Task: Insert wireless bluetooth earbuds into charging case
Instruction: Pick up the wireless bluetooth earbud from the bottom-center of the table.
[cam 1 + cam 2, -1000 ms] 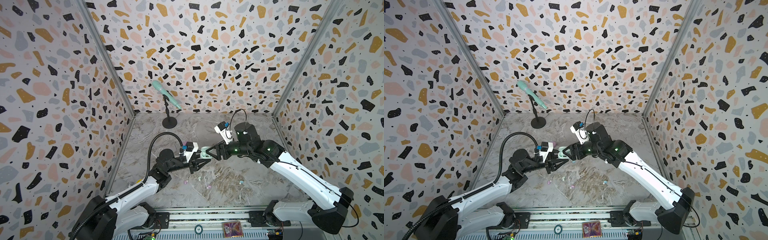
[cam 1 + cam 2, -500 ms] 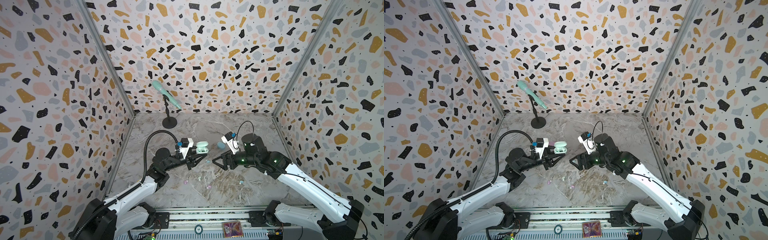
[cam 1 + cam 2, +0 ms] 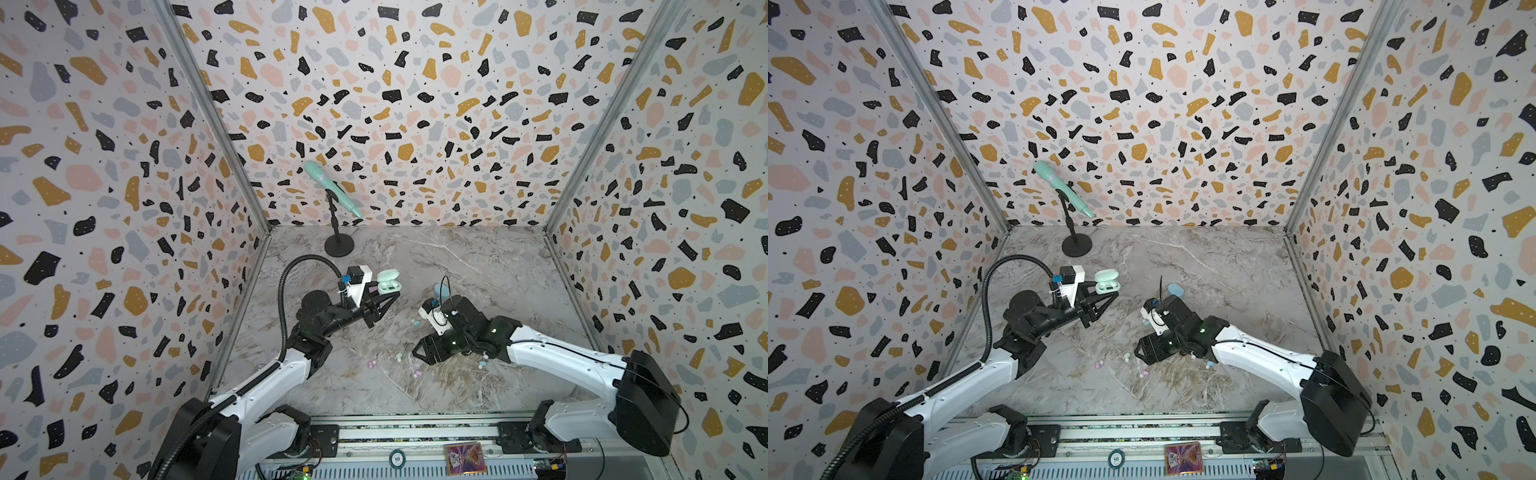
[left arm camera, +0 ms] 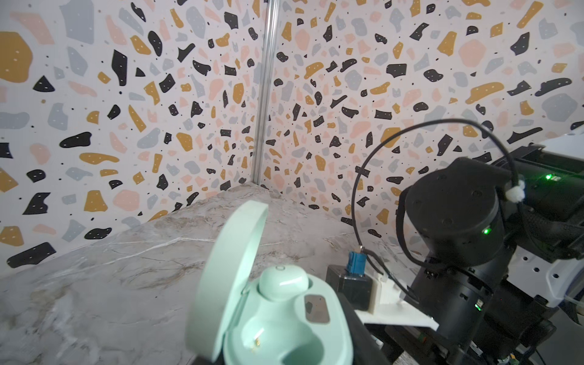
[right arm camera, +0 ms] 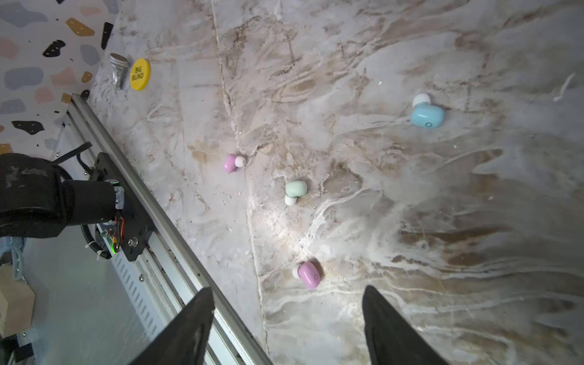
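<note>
Earbuds, six in all: pink earbuds (image 5: 309,274), two; blue earbuds (image 3: 482,365), two; mint earbuds (image 5: 295,189), two, one seated in a case. Cases plainly seen, two: mint case (image 4: 227,278), blue case (image 3: 439,289). Microphone (image 3: 332,189), one. Yellow chip (image 5: 140,74), one.

Open marble (image 5: 410,221) around scattered earbuds (image 5: 296,189); microphone stand (image 3: 338,245) well behind.

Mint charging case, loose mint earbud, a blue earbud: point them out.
mint charging case (image 4: 227,278), left wrist view, inside of its open lid.
loose mint earbud (image 5: 296,188), right wrist view, its mint body.
blue earbud (image 5: 427,115), right wrist view, its blue body.
</note>
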You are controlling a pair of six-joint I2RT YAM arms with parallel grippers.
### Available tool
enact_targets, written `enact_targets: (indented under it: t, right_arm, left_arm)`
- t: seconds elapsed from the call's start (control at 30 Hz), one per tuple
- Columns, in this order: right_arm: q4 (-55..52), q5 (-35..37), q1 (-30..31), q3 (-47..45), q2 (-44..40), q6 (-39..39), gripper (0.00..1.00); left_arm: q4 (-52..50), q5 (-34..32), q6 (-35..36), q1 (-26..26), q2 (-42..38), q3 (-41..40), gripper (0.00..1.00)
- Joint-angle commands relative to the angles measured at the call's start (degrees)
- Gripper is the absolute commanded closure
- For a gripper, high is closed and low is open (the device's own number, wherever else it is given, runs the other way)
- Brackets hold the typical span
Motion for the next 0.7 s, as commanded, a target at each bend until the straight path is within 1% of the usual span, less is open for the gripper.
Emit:
enact_targets:
  t: [0.0, 0.03, 0.13, 0.23, 0.33, 0.47, 0.67]
  right_arm:
    - [-1.65, -2.44, 0.05, 5.39, 4.50, 7.05, 0.29]
    - [-1.50, -3.55, 0.01, 6.10, 6.02, 9.42, 0.30]
    - [-3.32, -3.32, 0.60, 9.53, 10.08, 15.73, 0.33]
    - [-4.13, -4.37, 0.83, 12.73, 14.29, 20.08, 0.36]
    - [-6.18, -2.07, 1.59, 15.27, 17.17, 23.50, 0.39]
    - [-11.08, 1.09, 1.89, 18.44, 20.59, 27.93, 0.43]
    - [-12.51, 7.57, 4.01, 21.22, 22.68, 35.86, 0.45]
  left_arm:
    - [4.74, -0.66, -0.37, 1.50, 0.82, 1.15, 0.67]
    - [5.26, -0.78, -0.46, 1.92, 1.17, 1.24, 0.67]
    - [6.81, -1.14, -0.75, 2.64, 2.13, 1.43, 0.67]
    - [9.83, -1.94, -2.04, 3.19, 3.23, 1.12, 0.67]
    - [12.68, -2.51, -3.34, 3.33, 4.14, 0.80, 0.67]
    - [13.83, -2.66, -3.71, 3.40, 4.61, 0.78, 0.67]
    - [14.59, -3.61, -3.56, 3.61, 3.68, 0.06, 0.67]
